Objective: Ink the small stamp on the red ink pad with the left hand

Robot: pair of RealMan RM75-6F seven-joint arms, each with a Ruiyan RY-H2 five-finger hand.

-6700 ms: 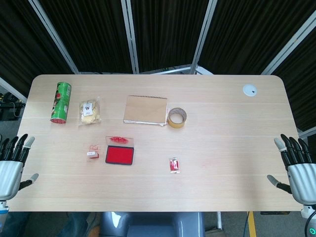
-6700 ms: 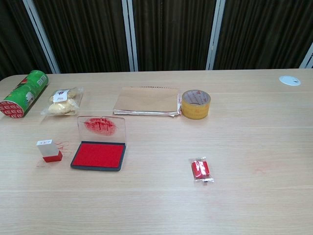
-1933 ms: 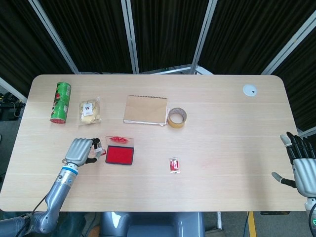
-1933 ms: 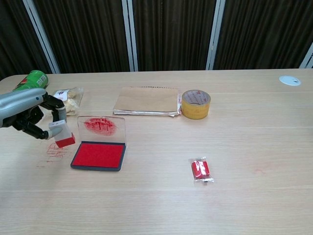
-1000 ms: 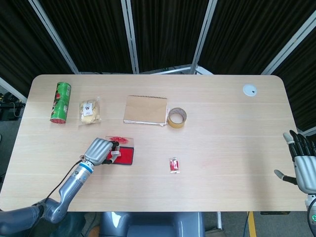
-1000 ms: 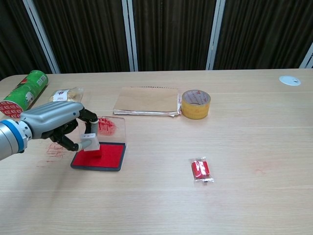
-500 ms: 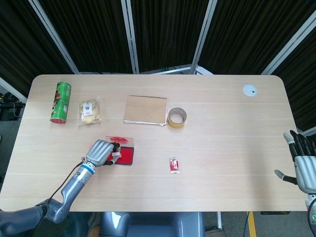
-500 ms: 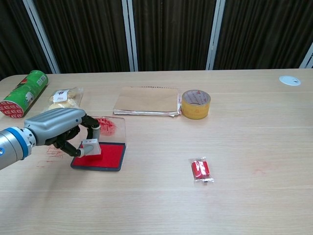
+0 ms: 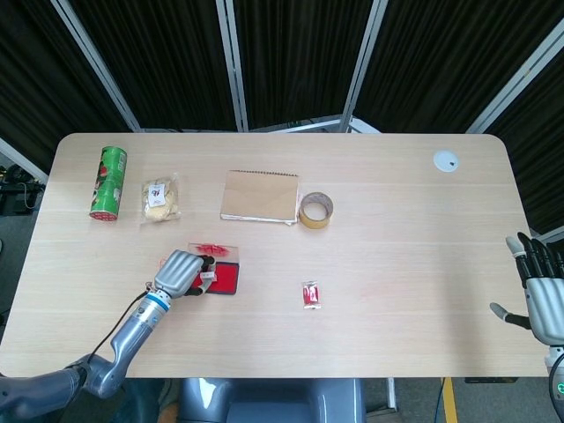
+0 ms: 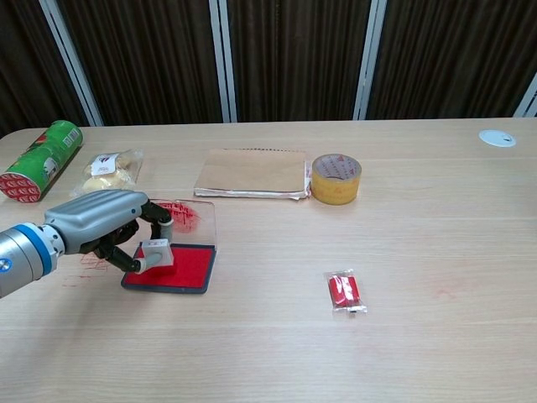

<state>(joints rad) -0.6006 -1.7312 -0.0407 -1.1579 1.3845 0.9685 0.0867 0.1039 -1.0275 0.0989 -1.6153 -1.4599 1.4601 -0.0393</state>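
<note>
The small stamp [image 10: 156, 253], white-topped with a red base, stands pressed onto the left part of the red ink pad [image 10: 183, 268]. My left hand [image 10: 102, 220] grips it between thumb and fingers. In the head view the stamp's white top shows between the left hand's fingertips at the left end of the ink pad [image 9: 225, 279]. The pad's clear lid [image 10: 189, 215], smeared with red ink, stands open behind it. My right hand [image 9: 541, 295] hovers off the table's right edge, fingers spread, holding nothing.
A green can [image 10: 40, 159] and a snack bag [image 10: 105, 173] lie at the far left. A brown notebook [image 10: 252, 173] and a tape roll [image 10: 336, 179] sit behind the pad. A small red packet [image 10: 343, 291] lies right of it. Red stamp marks [image 10: 94, 262] stain the table beside my left hand.
Over the last second my left hand lowered the stamp onto the pad and has stayed there; earlier it lifted the stamp from the table and carried it right. The right hand is still.
</note>
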